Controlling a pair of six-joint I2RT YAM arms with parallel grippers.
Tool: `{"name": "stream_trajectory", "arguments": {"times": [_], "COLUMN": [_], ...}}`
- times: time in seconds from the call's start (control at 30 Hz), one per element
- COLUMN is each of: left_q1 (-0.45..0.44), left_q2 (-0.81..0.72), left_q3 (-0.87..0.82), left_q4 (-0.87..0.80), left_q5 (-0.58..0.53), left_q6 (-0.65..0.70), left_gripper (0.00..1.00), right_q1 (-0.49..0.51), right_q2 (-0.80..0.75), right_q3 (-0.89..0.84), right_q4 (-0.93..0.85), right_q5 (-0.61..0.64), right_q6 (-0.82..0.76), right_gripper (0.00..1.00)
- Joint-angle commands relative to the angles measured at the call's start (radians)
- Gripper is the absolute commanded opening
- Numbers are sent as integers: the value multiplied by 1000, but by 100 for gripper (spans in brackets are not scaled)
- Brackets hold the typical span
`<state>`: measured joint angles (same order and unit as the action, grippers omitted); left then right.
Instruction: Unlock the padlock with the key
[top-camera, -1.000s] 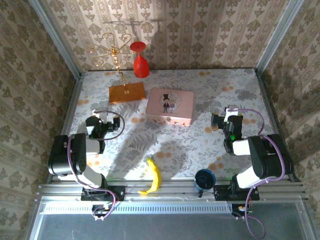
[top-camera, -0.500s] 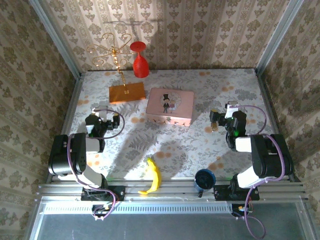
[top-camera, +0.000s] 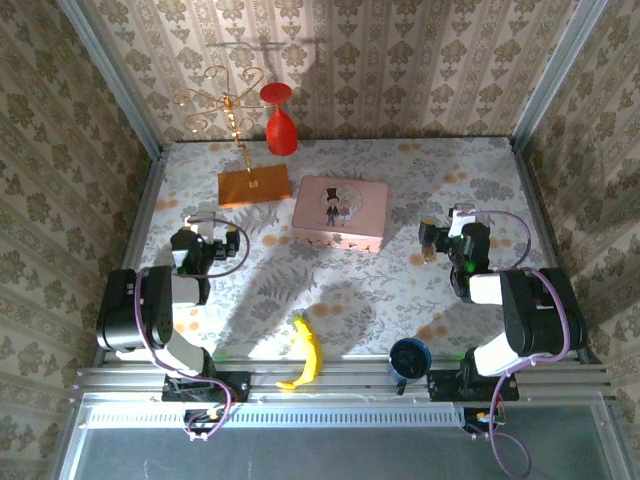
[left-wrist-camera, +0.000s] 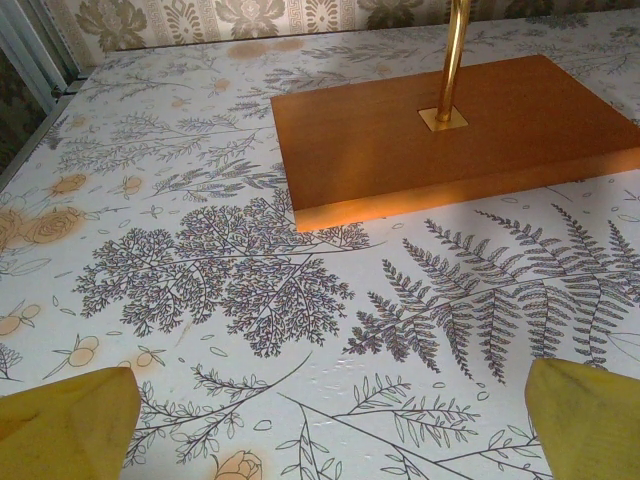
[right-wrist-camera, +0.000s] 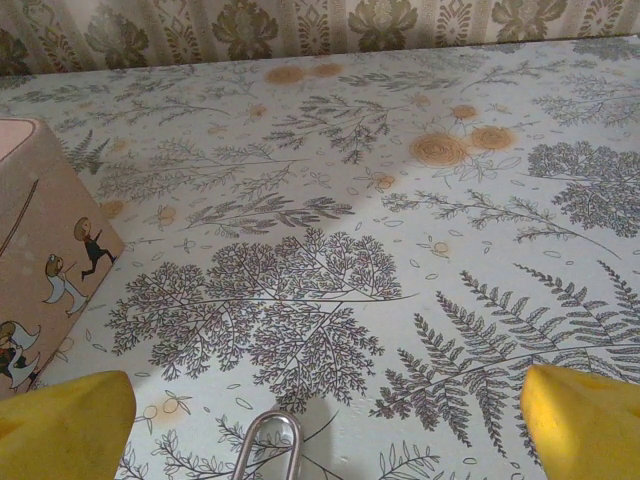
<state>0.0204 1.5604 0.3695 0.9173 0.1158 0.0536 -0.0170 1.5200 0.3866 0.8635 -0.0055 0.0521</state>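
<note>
Reaching for the lock appears to be the step in hand. The right gripper (right-wrist-camera: 322, 420), jaws wide and empty, hovers over the padlock (right-wrist-camera: 268, 442), which lies to the right of the pink box. The left gripper (left-wrist-camera: 325, 420) is likewise released. Next, the right should descend squarely and clamp the lock body.

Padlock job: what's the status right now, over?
Jaws open, empty: left gripper, right gripper. Between the right jaws, padlock on the table, not gripped. Off to the side, pink box, apart.
</note>
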Motion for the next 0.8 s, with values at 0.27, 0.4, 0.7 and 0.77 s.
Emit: {"name": "stream_trajectory", "arguments": {"times": [0.27, 0.4, 0.7, 0.77], "left_q1": [-15, -16, -17, -17], "left_q2": [-4, -5, -5, -4], "left_q3": [18, 18, 17, 17], "left_q4": [14, 15, 15, 15], "left_q5": [-14, -16, -16, -16], "left_q6": [27, 28, 27, 27], "left_gripper": [100, 100, 100, 100], "right_q1": [14, 15, 16, 16], "right_q2": [8, 8, 8, 8], "right_q3": [20, 20, 20, 21], "right_q4": [-11, -12, -12, -12], "right_q5": [41, 43, 43, 44], "right_q6": [-7, -7, -8, -8], "right_gripper": [100, 100, 100, 100]}}
